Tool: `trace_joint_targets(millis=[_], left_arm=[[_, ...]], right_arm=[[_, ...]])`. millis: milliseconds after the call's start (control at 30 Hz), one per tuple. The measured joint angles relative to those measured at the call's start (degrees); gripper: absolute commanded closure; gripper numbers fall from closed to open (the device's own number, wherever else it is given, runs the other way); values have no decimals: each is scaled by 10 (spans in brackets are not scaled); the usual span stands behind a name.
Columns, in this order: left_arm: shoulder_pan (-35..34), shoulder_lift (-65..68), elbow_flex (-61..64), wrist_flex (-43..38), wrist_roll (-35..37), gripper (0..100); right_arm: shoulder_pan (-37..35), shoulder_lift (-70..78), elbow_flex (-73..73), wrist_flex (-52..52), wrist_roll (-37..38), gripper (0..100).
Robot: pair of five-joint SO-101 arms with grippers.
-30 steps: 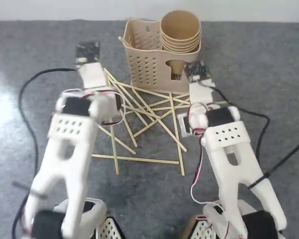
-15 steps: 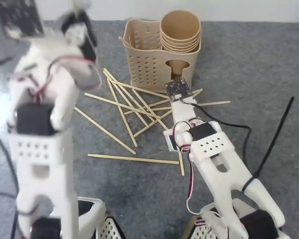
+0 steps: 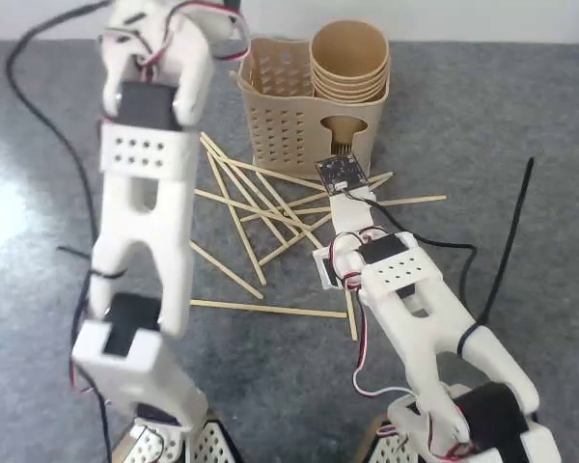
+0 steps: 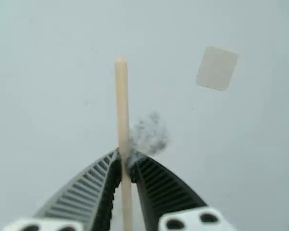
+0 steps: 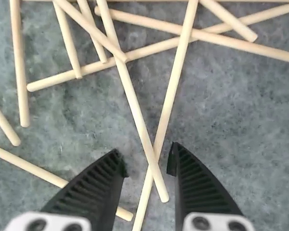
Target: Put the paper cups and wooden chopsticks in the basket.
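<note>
Your left jaws are clamped on one chopstick (image 4: 121, 96), held up well clear of the bench (image 3: 521, 145). The paper cups (image 3: 350, 53) sit stacked in the basket (image 3: 275, 125), so that part looks done. Most loose chopsticks (image 3: 270, 309) lie scattered in front of it. Your right jaws hang apart over a crossed pair (image 5: 135, 110).

High: down over table (image 3: 521, 145), behind arms (image 3: 405, 289). Right wrist: close above same chopsticks (image 5: 134, 107). Left wrist: facing pale surface (image 4: 62, 48).
</note>
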Motion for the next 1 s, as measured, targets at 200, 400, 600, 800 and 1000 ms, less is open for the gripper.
trace_joint_targets(millis=[200,400,600,800,1000], left_arm=[[18,115,-125,-11,-1,987],[19,210,-188,-10,-62,825],[19,234,-223,54,-38,791],[19,234,-236,63,-33,818],[4,233,-287,130,-33,819]], right_arm=[[-2,0,0,0,0,865],[-2,6,0,-25,0,865],[-1,7,0,-38,0,865],[18,89,-23,-40,0,865],[23,178,-110,10,0,869]])
